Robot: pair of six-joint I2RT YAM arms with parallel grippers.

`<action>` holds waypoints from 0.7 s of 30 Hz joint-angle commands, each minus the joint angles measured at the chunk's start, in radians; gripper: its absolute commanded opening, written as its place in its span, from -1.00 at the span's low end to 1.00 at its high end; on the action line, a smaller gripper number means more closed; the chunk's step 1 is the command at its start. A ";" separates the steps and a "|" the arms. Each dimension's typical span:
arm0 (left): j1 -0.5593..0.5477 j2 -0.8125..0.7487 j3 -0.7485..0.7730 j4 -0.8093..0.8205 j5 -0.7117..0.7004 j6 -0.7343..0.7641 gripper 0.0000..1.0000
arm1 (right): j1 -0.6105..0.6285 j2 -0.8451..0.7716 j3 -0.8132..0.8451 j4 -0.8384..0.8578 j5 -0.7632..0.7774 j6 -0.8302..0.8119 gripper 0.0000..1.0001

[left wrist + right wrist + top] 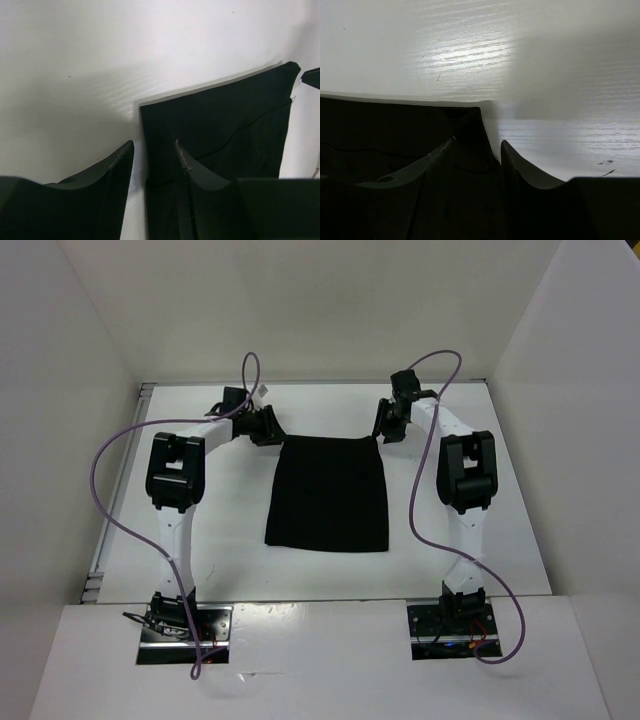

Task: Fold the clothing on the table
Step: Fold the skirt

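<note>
Top view: the black garment lies flat in the middle of the white table. It's roughly rectangular and a bit wider at the bottom edge of the frame than at the top. You've got one gripper on each top corner: the left gripper at the upper left and the right gripper at the upper right.

Left wrist view: fingers are clearly apart and nothing is clamped. The frame-left finger is over bare table and the frame-right finger is over the cloth. The garment's side edge runs up through the gap, and its corner sits just above the tips, near frame centre.

Right wrist view: it's mirrored. Fingers are apart with an open gap between them. The frame-left finger is over the cloth and the frame-right finger is over the table. The garment corner pokes up between the tips, so the fingers straddle it but aren't pinching it.

In both wrist views you can't tell whether the tips actually touch the fabric or the table.
</note>
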 commanded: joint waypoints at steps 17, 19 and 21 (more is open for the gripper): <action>-0.025 0.124 0.086 -0.020 0.071 0.003 -0.64 | -0.001 0.054 0.022 0.040 -0.067 -0.002 -0.14; -0.035 0.135 0.098 -0.030 0.071 0.003 -0.89 | -0.001 0.064 0.022 0.040 -0.086 -0.002 -0.33; -0.035 0.144 0.107 -0.030 0.071 -0.006 -1.00 | -0.001 0.064 0.022 0.063 -0.113 -0.002 -0.65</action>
